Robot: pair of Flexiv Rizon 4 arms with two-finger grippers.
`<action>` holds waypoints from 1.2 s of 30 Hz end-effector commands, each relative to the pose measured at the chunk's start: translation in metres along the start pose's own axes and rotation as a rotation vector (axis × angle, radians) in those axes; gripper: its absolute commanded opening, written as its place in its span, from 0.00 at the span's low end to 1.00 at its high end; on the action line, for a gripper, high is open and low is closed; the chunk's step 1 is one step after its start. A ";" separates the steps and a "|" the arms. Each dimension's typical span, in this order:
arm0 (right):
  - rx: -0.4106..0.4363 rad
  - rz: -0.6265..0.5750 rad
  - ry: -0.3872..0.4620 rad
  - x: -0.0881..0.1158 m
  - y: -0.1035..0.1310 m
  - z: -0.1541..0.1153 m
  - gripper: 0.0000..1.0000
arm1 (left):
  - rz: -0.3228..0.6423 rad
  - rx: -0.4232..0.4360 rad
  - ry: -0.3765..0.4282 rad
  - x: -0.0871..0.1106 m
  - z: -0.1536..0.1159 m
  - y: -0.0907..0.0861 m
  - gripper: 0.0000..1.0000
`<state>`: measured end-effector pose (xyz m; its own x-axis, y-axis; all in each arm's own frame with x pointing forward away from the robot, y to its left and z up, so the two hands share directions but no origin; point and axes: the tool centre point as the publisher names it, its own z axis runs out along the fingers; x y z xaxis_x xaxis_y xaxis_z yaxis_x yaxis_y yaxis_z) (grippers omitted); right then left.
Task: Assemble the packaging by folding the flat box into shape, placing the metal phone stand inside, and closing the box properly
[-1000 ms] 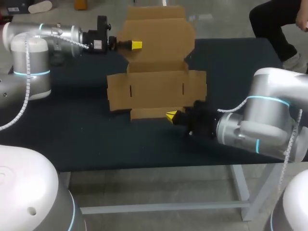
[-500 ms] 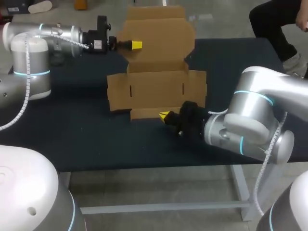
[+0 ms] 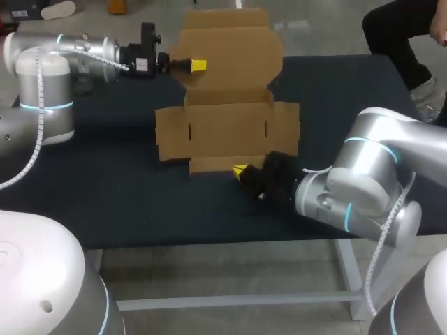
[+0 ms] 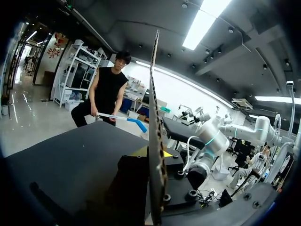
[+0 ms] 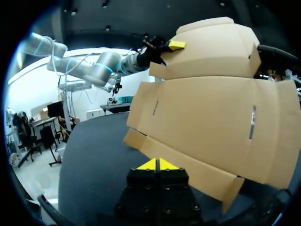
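Flat box (image 3: 227, 129) — left tool (image 3: 198, 65) pinches its rear flap; right tool (image 3: 239, 169), tips pressed together, should slide under its front flap — lift evenly.

Closed tool (image 5: 158, 165) before flat box (image 5: 211, 127)

Flat box (image 3: 227, 112) spread at middle of worktop (image 3: 105, 195), far panel carried past far edge. Left pincer (image 3: 198, 65) at far panel's left edge, panel clamped between fingers. Right pincer (image 3: 239, 169) just before near flap, tips pressed together.
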<state>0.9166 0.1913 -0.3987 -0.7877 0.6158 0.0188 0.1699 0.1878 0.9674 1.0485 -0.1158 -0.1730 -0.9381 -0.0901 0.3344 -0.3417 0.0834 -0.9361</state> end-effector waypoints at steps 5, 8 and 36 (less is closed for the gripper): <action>0.005 0.005 -0.175 0.003 -0.002 0.011 0.00 | 0.000 0.000 0.000 0.001 0.000 0.002 0.00; 0.012 0.004 -0.208 0.003 -0.002 0.013 0.00 | 0.000 0.000 0.000 0.001 0.000 0.002 0.00; 0.031 0.003 -0.366 -0.003 -0.004 0.031 0.00 | 0.000 0.000 0.000 0.001 0.000 0.002 0.00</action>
<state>0.9363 0.2067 -0.4083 -0.7396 0.6730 0.0077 0.1957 0.2042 0.9592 1.0485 -0.1158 -0.1730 -0.9381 -0.0901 0.3344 -0.3417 0.0834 -0.9361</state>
